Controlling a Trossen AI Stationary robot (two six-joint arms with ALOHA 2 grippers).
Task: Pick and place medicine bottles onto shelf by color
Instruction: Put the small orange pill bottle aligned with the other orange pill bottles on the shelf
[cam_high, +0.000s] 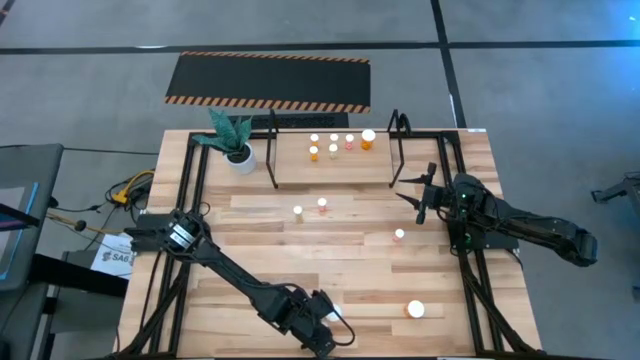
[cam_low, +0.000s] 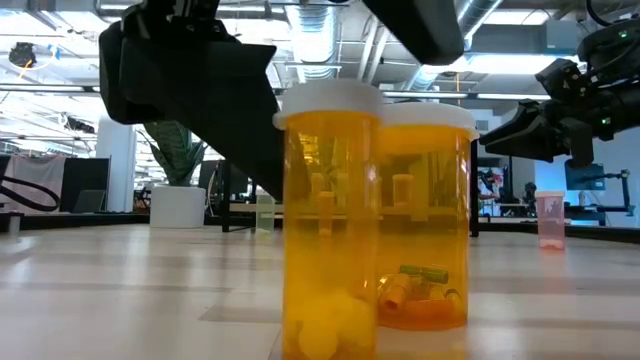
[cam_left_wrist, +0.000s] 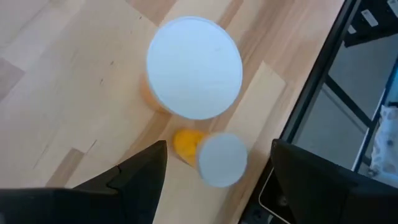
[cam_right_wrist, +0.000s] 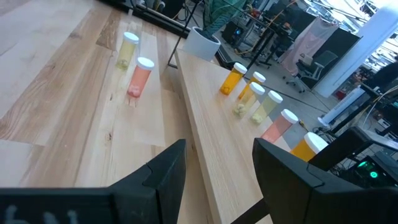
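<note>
Room: you're on a light wooden table (cam_high: 330, 250) in a big open workshop, concrete floor around it and a black hazard-striped mat (cam_high: 268, 82) behind the shelf.

Shelf: the shelf (cam_high: 335, 165) is the landmark here, a low black frame at the back of the table with a white plant pot (cam_high: 240, 158) just beside one end.

On the shelf: you've got six medicine bottles (cam_high: 333, 143) already standing on it, a bigger orange one (cam_high: 368, 139) at the end away from the pot.

In front of the shelf: two small bottles (cam_high: 310, 208) stand side by side close in front, another one (cam_high: 399, 235) further out, and a large orange bottle (cam_high: 415, 309) well out toward the front edge.

Left gripper: your left gripper (cam_left_wrist: 214, 165) hangs over the front edge, far from the shelf, fingers spread wide and empty, straddling a small orange bottle (cam_left_wrist: 211, 155) with a bigger one (cam_left_wrist: 194, 67) touching it.

Right gripper: the right gripper (cam_right_wrist: 217, 165) hovers just off the shelf's end, jaws partly apart, nothing in them.

Handling: I'd guess light rigid plastic, smooth, easy to tip; grab the body below the cap.

Views: the overhead hides the smaller of that front pair under your left arm. The low view shows them upright with pills inside; the right wrist view shows the shelf row's colours.
</note>
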